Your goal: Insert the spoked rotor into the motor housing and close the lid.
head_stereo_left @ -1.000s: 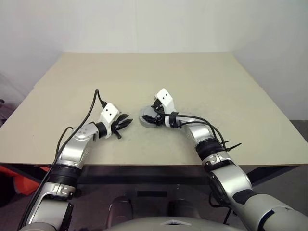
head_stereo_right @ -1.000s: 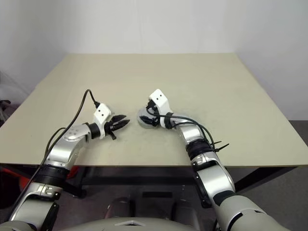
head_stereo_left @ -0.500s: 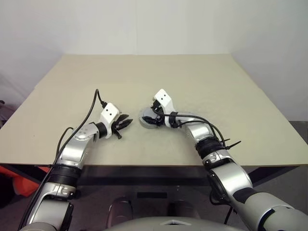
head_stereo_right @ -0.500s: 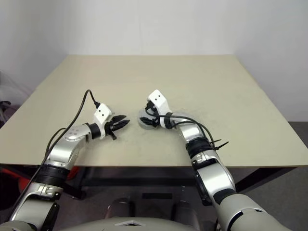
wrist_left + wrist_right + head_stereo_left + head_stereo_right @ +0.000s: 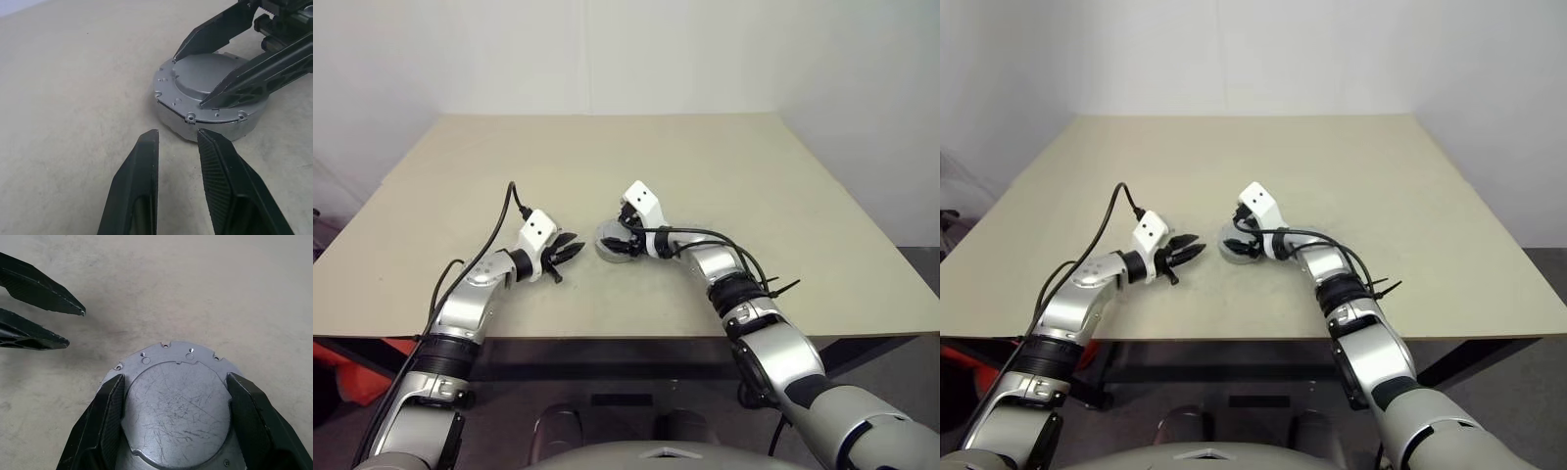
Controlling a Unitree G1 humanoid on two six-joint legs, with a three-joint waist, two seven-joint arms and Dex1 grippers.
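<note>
— Where is your left pincer?

— My left gripper point(image 5: 177, 136) hovers over the table point(image 5: 460, 176) holding nothing, fingers a little apart, tips aimed at the lid point(image 5: 208, 73) just ahead, not touching.

— And the lid itself?

— It sits grey and round, capping the motor housing point(image 5: 181, 126), near the table's middle.

— Your right pincer?

— My right gripper point(image 5: 174, 382) straddles the lid, fingers point(image 5: 105, 406) spread wide over its two sides, resting against the raised centre.
</note>
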